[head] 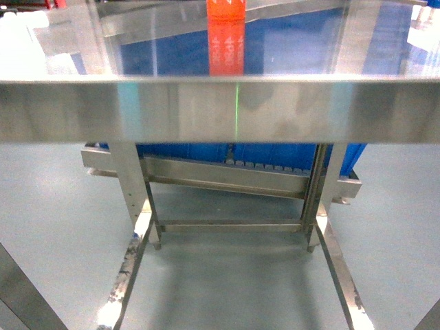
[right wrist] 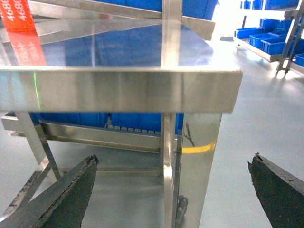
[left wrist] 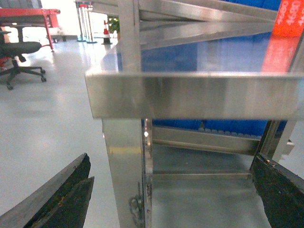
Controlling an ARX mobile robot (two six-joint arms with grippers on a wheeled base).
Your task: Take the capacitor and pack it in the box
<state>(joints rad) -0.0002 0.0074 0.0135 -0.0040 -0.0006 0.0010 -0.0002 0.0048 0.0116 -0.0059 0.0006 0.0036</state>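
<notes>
The left end effector point(left wrist: 175, 190) shows only in the left wrist view, its two dark, rough-faced fingers point(left wrist: 61, 199) sitting at the lower left and lower right corners of the frame, spread wide with nothing between them. The right end effector point(right wrist: 173, 190) looks the same in the right wrist view, fingers point(right wrist: 61, 199) splayed to both lower corners, holding nothing. Neither arm appears in the head view.

The capacitor shows in every view, the peach-pink box in none — head and both wrist cameras alike.
</notes>
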